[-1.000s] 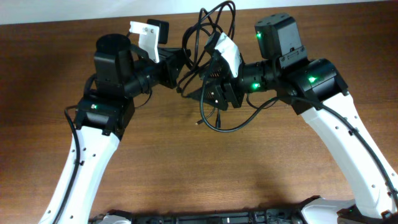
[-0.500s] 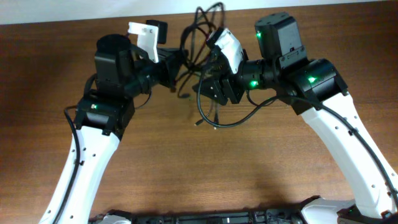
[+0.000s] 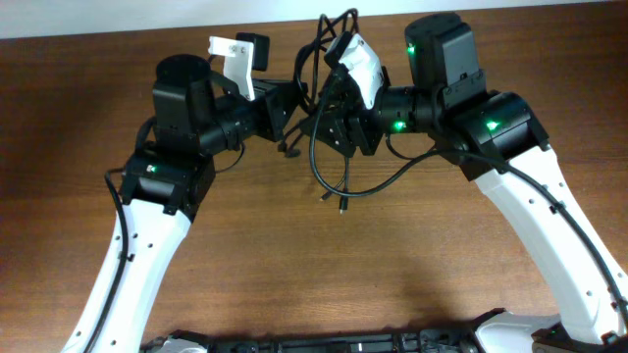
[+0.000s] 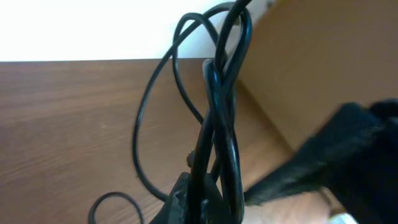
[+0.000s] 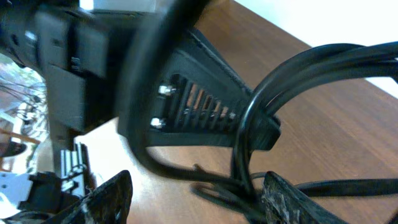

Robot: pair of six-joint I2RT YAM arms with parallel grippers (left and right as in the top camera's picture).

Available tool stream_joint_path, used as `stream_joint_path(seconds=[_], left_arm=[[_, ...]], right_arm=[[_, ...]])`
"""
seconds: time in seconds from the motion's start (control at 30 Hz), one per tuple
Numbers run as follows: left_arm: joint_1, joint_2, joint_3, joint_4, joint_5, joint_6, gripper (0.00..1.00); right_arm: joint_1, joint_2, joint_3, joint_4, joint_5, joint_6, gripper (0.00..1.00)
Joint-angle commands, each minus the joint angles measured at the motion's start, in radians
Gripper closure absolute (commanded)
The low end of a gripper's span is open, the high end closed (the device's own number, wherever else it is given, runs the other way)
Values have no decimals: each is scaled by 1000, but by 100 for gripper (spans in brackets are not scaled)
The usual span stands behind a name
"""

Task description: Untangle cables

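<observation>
A tangle of thin black cables (image 3: 329, 44) hangs in the air between my two grippers at the far middle of the table. One loop (image 3: 365, 186) sags toward the wood, with a small plug (image 3: 341, 207) at its end. My left gripper (image 3: 287, 106) is shut on several strands; in the left wrist view the cables (image 4: 217, 112) rise out of the closed left gripper (image 4: 202, 202). My right gripper (image 3: 330, 123) faces it closely. In the right wrist view the right gripper (image 5: 199, 199) stands open, and the cables (image 5: 249, 143) pass between its jaws close to the right-hand finger (image 5: 289, 199).
The brown wooden table (image 3: 324, 275) runs to a pale wall at the far edge (image 3: 98, 20). The left arm's white camera mount (image 3: 234, 57) and the right arm's white mount (image 3: 363, 64) crowd the cable bundle. The left gripper's black vented body (image 5: 205, 106) fills the right wrist view.
The right gripper has moved a little toward the far edge, closer to the left gripper. The bundle shifted with them, and the hanging plug swung to the right and lower.
</observation>
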Motion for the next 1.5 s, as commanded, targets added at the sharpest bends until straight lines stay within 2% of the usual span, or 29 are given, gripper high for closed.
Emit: stream_joint_path(seconds=[0.0,0.1,0.13,0.27,0.37,0.53,0.63,0.7,0.73,0.87,0.93,1.07,1.17,1.33,1.37,1.47], left_arm=[[-15,-27,5,51,130,-16,100],[-16,-27,5,60,136,-16,100],[-16,-27,5,61,150,-16,100],[-16,-27,5,73,150,-16,100],[-16,-27,5,90,164,-16,100],[-14,-27,5,100,150,-11,100],[-15,-27,5,15,-56,45,100],[-15,-27,5,-64,-235,45,100],[-15,-27,5,-90,-275,45,100],[-15,-27,5,-148,-293,128,100],[-15,-27,5,-168,-293,219,100],[-15,-27,5,-233,-333,491,100],[-15,-27,5,-249,-478,502,100],[-15,-27,5,-249,-510,502,100],[-15,-27,5,-246,-510,501,100],[-15,-27,5,-222,-501,406,100]], right_arm=[[0,-24,15,6,50,-43,35],[0,-24,15,0,119,-43,36],[0,-24,15,0,130,-43,39],[0,-24,15,-10,133,-43,83],[0,-24,15,-27,143,-43,96],[0,-24,15,-31,117,-35,96],[-2,-37,19,-27,-2,-35,96],[-2,-66,19,-9,-52,-35,96],[-2,-81,19,4,-70,-35,96],[-2,-145,20,59,-72,-27,96],[-2,-173,20,99,-64,16,96],[-2,-224,20,142,71,114,96],[-2,-242,20,140,101,149,96],[-2,-245,20,38,272,150,96],[-2,-244,20,17,275,149,90],[-2,-241,19,-39,274,149,53]])
